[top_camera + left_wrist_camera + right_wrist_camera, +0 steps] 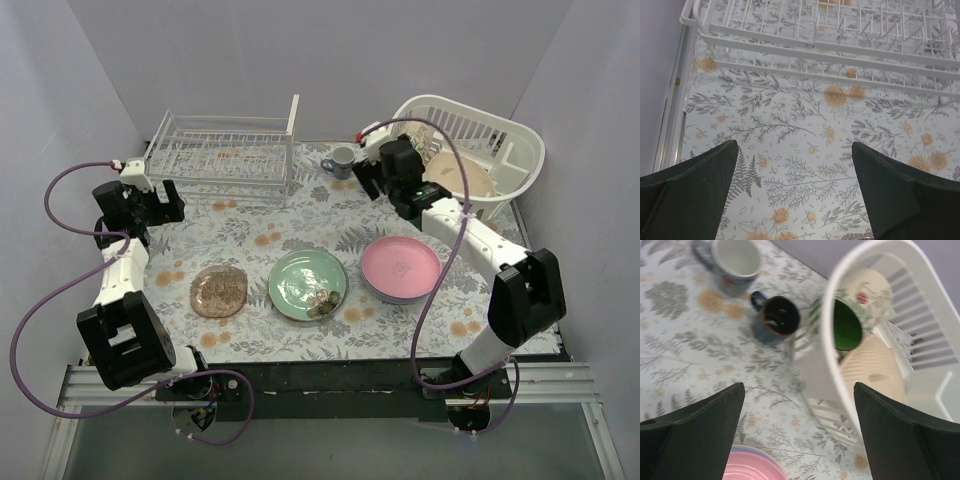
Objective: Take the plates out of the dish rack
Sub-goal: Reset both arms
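The white wire dish rack (222, 152) stands at the back left and holds no plates; its near rails fill the top of the left wrist view (840, 50). On the table lie a mottled brown plate (218, 291), a pale green plate (307, 283) and a pink plate (400, 267) stacked on a purple one; the pink one's edge shows in the right wrist view (747, 470). My left gripper (172, 202) is open and empty in front of the rack. My right gripper (368, 180) is open and empty above the table beside the white basket.
A white oval slotted basket (505, 150) at the back right holds a beige ribbed dish (875, 370) and a green-lined cup (847, 325). A grey mug (341, 161) and a dark blue mug (775, 317) stand left of it. A leaf pattern is printed on the green plate.
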You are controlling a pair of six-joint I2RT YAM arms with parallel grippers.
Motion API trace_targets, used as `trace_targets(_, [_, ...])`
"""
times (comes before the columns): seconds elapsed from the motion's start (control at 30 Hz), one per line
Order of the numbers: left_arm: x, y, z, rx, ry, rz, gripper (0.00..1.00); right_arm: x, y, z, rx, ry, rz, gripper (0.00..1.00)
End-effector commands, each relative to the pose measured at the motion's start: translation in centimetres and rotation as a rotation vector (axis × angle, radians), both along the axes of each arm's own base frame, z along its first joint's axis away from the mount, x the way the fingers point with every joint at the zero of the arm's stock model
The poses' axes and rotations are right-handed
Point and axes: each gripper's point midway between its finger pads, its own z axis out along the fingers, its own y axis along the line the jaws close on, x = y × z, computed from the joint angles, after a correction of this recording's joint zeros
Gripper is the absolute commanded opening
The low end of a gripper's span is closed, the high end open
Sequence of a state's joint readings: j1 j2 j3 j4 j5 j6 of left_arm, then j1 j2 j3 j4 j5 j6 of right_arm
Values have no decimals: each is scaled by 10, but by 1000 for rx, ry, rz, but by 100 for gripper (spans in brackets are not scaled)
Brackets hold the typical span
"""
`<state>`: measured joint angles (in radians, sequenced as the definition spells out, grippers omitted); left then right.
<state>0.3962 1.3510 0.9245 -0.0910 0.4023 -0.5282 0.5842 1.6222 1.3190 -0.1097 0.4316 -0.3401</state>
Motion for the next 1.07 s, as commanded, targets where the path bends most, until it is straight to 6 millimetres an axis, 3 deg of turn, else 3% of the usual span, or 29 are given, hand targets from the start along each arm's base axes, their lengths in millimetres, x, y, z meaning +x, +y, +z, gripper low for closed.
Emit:
trace_targets(0.0, [18, 11, 39, 27, -148, 87, 98, 18, -57, 68, 191, -179, -170, 99])
trace_targets(0.13, [24, 15, 46, 31, -173, 118, 98, 23, -108, 89, 207, -255, -285, 99])
trace_targets(0.33, [31, 13, 54, 13, -202, 122, 98, 16, -155, 105, 174, -334, -400, 99])
trace_targets(0.37, [32, 11, 55, 11, -208, 119, 98, 14, -157, 98, 163, -344, -399, 99])
trace_targets(0.53, [34, 14, 56, 37, -229, 138, 98, 2, -165, 98, 185, -398, -407, 99])
trace_targets(0.67, [33, 17, 47, 36, -215, 157, 98, 4, -178, 96, 174, -408, -462, 98])
trace_targets(1.03, [31, 19, 42, 42, -210, 175, 98, 2, -183, 96, 168, -412, -473, 97])
